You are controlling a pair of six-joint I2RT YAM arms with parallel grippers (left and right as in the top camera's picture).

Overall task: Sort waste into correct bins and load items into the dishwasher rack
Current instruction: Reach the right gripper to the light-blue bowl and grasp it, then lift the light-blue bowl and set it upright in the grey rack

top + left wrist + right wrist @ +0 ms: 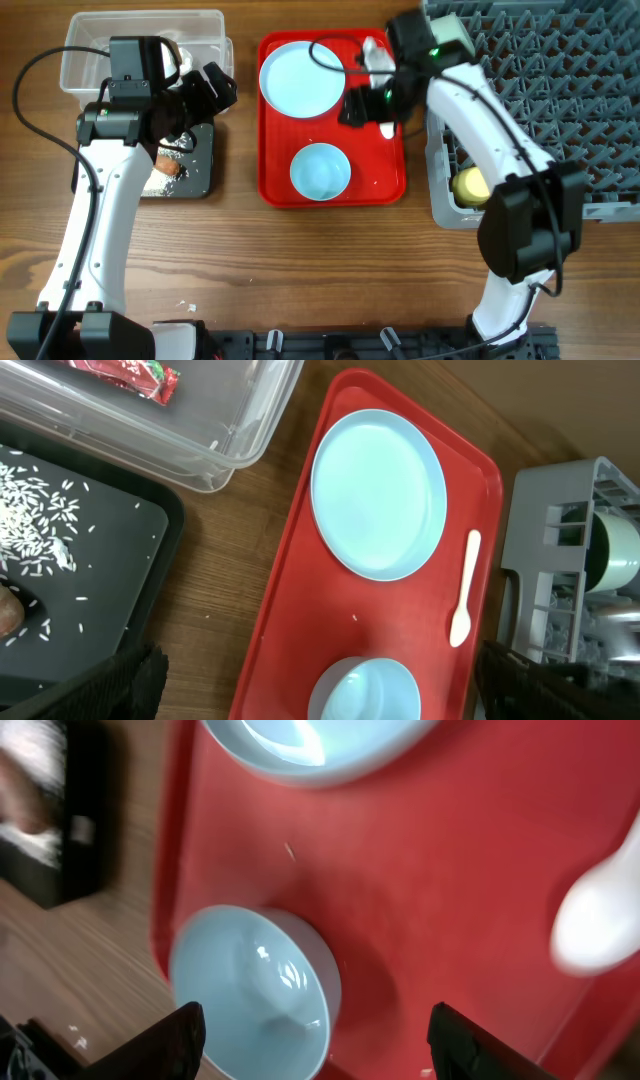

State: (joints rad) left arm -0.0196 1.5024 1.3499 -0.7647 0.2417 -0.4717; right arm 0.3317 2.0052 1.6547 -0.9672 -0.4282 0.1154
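Observation:
A pale blue plate [300, 78] and a light blue bowl [320, 170] sit on the red tray [272, 185]. The white spoon [463, 590] lies along the red tray's right side. My right gripper [368, 105] hovers open and empty over that side; its wrist view shows the bowl [255, 990] and the spoon's end [600, 920]. My left gripper [208, 90] is open and empty between the clear tub [140, 45] and the black tray [195, 185]. The red wrapper [130, 370] lies in the tub. Rice [35, 520] and an orange carrot [168, 168] lie on the black tray. The yellow cup [470, 185] sits in the grey rack [560, 90].
The rack stands just off the red tray's right edge. The tub and black tray stand close together at the left. Bare wooden table runs along the front. A few white crumbs [185, 305] lie near the front left.

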